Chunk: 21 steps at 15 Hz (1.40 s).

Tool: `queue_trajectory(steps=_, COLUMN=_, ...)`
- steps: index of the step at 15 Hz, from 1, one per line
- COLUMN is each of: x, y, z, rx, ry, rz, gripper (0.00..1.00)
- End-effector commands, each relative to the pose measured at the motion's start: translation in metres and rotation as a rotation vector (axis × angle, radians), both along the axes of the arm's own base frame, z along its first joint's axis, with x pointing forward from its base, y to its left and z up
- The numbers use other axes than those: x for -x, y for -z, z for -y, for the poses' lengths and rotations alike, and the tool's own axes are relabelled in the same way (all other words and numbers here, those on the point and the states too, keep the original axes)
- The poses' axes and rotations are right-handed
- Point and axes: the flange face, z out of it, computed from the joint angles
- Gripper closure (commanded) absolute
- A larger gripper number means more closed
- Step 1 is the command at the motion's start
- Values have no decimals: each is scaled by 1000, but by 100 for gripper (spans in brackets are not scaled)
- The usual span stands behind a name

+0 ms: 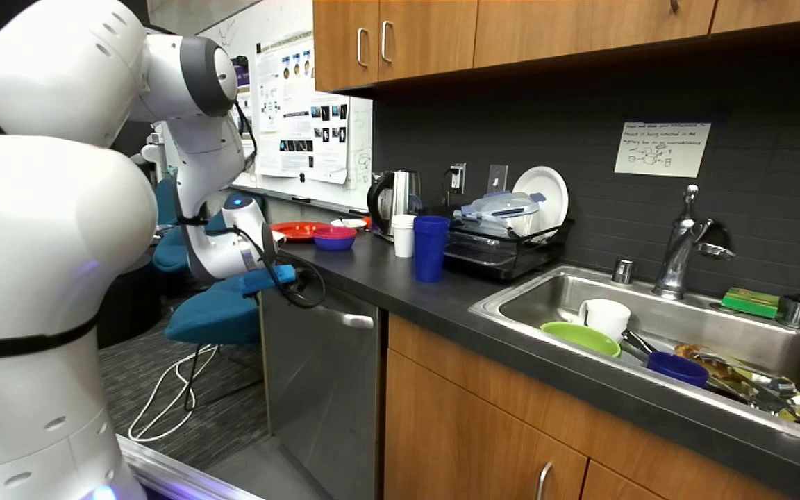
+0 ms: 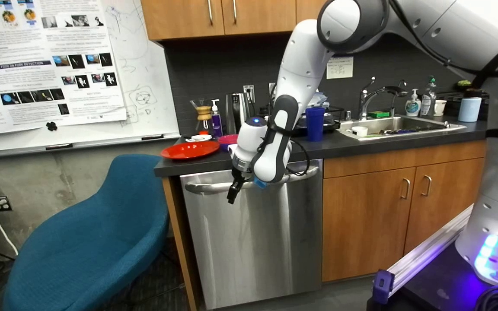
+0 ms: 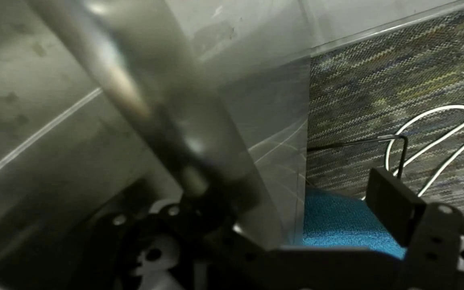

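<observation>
My gripper (image 2: 232, 198) points down in front of the stainless dishwasher door (image 2: 253, 242), near the left end of its bar handle (image 2: 214, 188) in an exterior view. In an exterior view, the handle (image 1: 355, 320) also shows, and the fingers are mostly hidden behind a blue part (image 1: 268, 278) at the wrist. In the wrist view, my gripper (image 3: 308, 201) is open, with the handle running into the gap between its fingers. The right finger stands out over the blue chair. The left finger is dark and overlaps the blurred handle (image 3: 163, 100); I cannot tell whether they touch.
The dark counter (image 2: 361, 147) overhangs the dishwasher. It bears a red plate (image 2: 189, 150), a blue cup (image 2: 314, 124) and a dish rack (image 1: 504, 257). A sink (image 1: 518, 305) holds dishes. A blue chair (image 2: 89, 242) stands beside the dishwasher. A white cable (image 3: 453, 141) lies on the carpet.
</observation>
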Motion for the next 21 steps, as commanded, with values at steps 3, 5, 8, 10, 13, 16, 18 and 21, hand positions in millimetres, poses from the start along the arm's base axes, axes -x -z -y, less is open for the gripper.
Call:
queue_trajectory(steps=3, x=52, y=53, z=6, rx=-2, ry=29, rz=-63, gripper=0)
queue_trajectory(steps=5, x=57, y=52, z=15, rx=19, ry=63, rz=-72, gripper=0)
queue_trajectory(steps=8, x=65, y=50, z=24, rx=39, ry=113, rz=-80, gripper=0)
queue_trajectory(steps=10, x=72, y=50, z=23, rx=27, ry=117, rz=-95, gripper=0)
queue_trajectory(steps=13, x=77, y=48, z=11, rx=-45, ry=75, rz=-78, gripper=0)
queue_trajectory(steps=16, x=77, y=50, z=13, rx=-101, ry=73, rz=-74, gripper=0)
queue_trajectory(steps=18, x=78, y=52, z=19, rx=-102, ry=72, rz=-77, gripper=0)
queue_trajectory(steps=21, x=77, y=53, z=22, rx=-84, ry=67, rz=-76, gripper=0)
